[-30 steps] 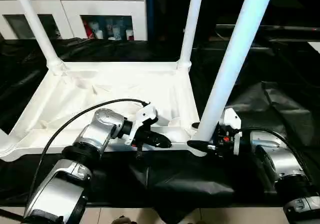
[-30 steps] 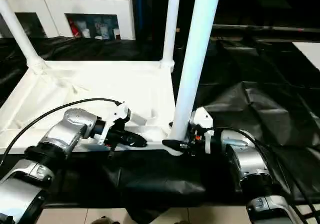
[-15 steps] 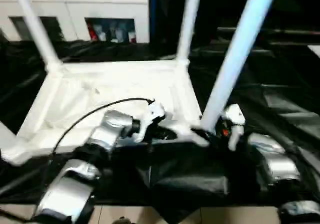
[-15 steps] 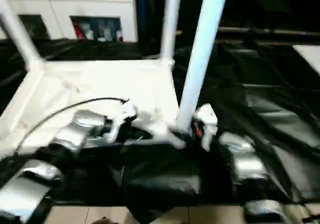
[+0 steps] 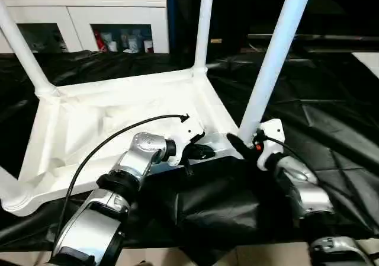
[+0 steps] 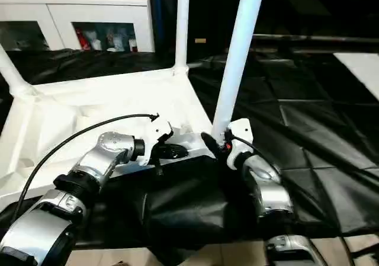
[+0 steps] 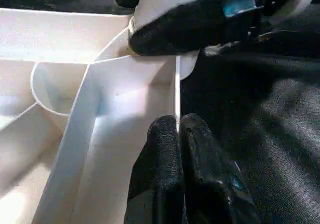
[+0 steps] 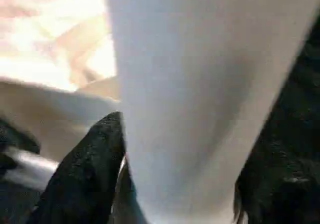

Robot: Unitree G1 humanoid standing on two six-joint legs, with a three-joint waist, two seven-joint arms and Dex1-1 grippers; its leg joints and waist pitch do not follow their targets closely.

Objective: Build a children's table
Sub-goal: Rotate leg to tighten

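The tabletop lay upside down on the black-draped table, ribbed underside up, with legs standing in its corner sockets. At the tabletop's near right corner, the right hand was clamped around the base of the near leg, one black finger on each side. Just beside that corner, the left hand had its fingers pressed together on the thin near edge wall of the tabletop. A white cabinet stood beyond the tabletop.
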